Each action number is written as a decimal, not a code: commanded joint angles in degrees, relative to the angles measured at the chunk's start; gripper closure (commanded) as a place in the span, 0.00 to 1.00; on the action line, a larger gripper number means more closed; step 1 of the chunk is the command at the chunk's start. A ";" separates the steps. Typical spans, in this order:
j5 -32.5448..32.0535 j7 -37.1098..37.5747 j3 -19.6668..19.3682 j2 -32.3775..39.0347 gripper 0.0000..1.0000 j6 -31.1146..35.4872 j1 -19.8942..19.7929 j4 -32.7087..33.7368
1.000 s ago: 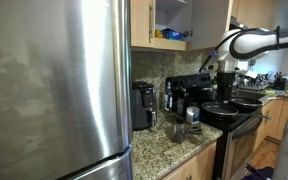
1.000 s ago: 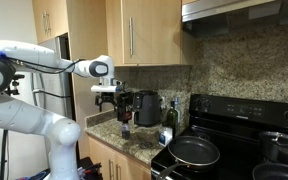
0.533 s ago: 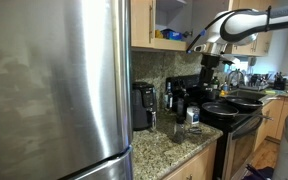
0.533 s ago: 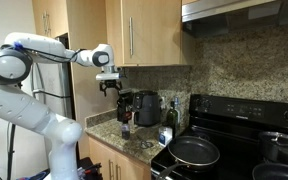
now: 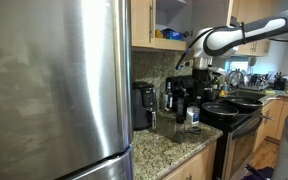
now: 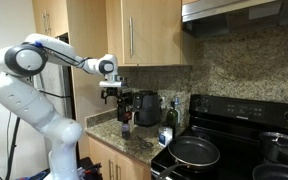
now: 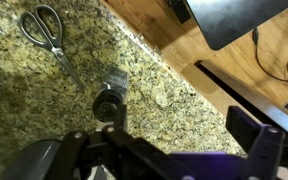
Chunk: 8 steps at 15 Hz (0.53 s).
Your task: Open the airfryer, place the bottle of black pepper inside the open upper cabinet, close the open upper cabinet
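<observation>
The arm is made of smooth white rounded segments with dark bands at the joints, ending in a black, angular gripper with a faint purplish sheen.

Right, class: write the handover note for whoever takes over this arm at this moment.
Gripper: open and empty, hovering over the pepper bottle.
Pepper bottle: upright on the counter, near the scissors.
Airfryer: on the counter, looks shut as far as the exterior view shows.
Upper cabinet: open.
Done: nothing clearly finished.
Left: open the airfryer, put the bottle in the cabinet, close the cabinet.
</observation>
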 commanded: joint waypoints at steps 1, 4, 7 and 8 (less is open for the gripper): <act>3.52 2.43 2.92 12.16 0.00 9.46 -0.42 4.32; 4.64 7.49 5.13 18.99 0.00 21.76 -1.49 6.45; 4.95 6.88 5.54 18.25 0.00 21.35 -1.55 5.50; 5.54 6.89 5.63 19.10 0.00 21.37 -1.63 6.34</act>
